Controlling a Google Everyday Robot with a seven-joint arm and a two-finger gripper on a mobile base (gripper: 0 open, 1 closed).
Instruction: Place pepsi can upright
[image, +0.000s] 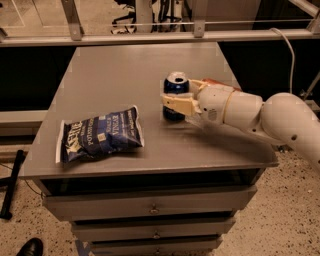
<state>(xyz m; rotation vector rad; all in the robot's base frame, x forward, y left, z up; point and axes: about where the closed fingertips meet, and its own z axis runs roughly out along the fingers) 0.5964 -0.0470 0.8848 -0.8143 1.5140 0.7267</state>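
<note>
The pepsi can (175, 86) is dark blue with a silver top. It stands upright at the middle right of the grey table (115, 75), its base at or just above the surface. My gripper (177, 94) reaches in from the right and is opening around the can. One cream finger (179, 104) crosses the can's front and the other lies behind it. The white arm (260, 116) runs off to the right edge.
A blue chip bag (100, 134) lies flat at the front left of the table. An orange-red object (216, 82) shows partly behind my wrist. Drawers (150, 205) sit under the tabletop. A metal rail (150, 36) runs behind the table's far edge.
</note>
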